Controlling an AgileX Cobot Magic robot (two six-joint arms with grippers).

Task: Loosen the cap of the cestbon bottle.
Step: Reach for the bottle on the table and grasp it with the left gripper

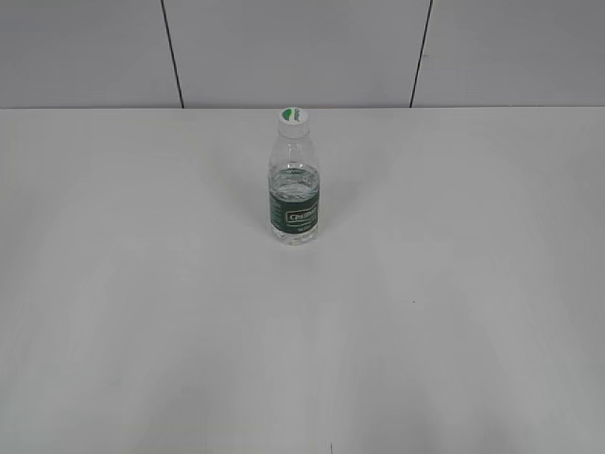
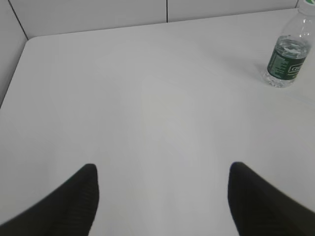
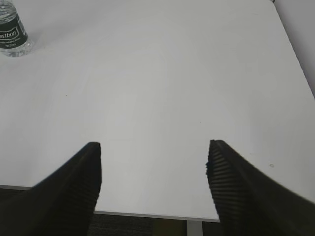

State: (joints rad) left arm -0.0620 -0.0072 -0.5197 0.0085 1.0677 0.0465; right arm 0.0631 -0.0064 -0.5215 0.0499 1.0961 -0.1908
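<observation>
Cestbon bottle (image 1: 294, 189) upright, frame centre, cap (image 1: 293, 117) on. My left pincer (image 2: 162, 189) and right pincer (image 3: 152, 164) gape wide, empty. Risk: sideways bump topples light bottle on worktop (image 1: 454, 312).

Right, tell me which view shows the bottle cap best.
The exterior view: the cap shows whole, green mark on top. The left wrist view catches only its edge at the frame corner; the right wrist view cuts it off entirely.

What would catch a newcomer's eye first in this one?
A lone water bottle stands upright near the far middle of the white table, its white cap on top and a dark green label round its body. Both hands, left and right, are open, holding nothing, well short of it.
</observation>
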